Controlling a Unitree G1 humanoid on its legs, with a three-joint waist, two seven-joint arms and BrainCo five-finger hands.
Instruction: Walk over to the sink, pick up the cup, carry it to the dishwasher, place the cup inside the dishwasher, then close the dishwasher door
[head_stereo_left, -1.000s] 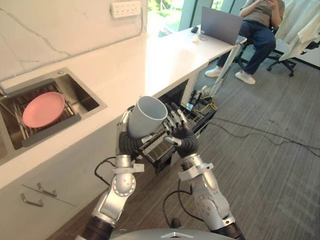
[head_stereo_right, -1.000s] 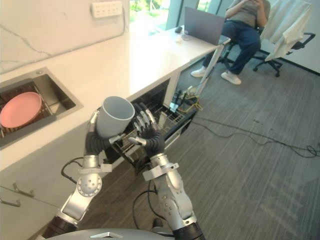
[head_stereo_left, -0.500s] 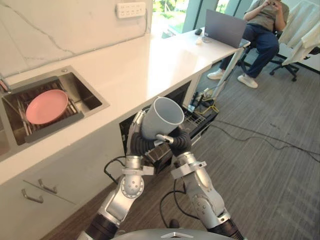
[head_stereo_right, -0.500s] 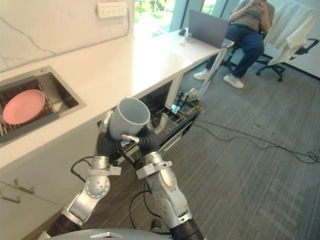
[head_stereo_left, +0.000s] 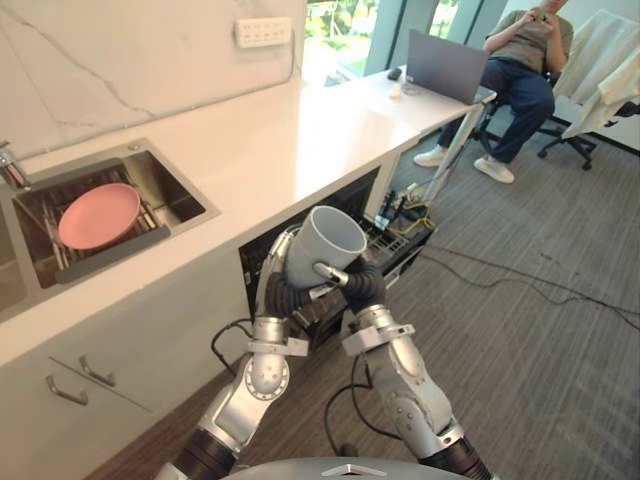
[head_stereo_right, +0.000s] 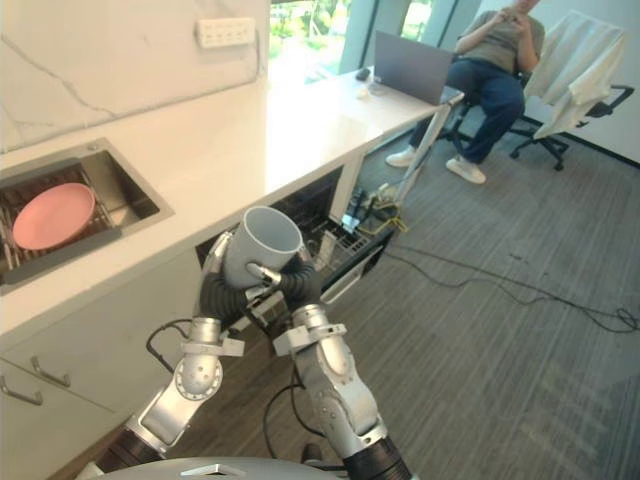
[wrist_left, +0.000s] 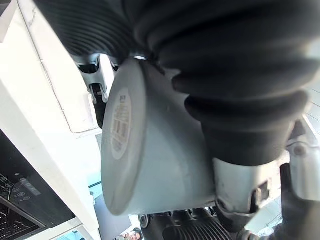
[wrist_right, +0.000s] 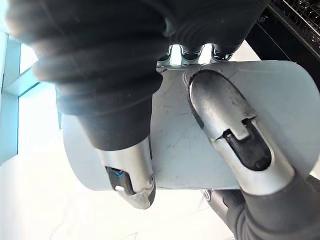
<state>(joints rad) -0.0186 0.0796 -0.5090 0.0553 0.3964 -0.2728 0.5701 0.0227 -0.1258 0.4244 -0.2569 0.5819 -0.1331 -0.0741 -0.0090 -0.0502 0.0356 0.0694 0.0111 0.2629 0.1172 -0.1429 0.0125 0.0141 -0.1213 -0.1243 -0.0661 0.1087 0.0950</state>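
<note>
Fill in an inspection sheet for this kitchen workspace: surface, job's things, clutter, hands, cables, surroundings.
Surface: white countertop, laptop at its far end.
Job's things: grey cup, mouth up, held before the open dishwasher with its rack out; sink holds a pink plate.
Clutter: jumble of cables and small items on the floor beyond the dishwasher.
Hands: left hand and right hand both curled round the cup.
Cables: black cables trail across the carpet.
Surroundings: seated person beyond the counter; wall socket strip.
</note>
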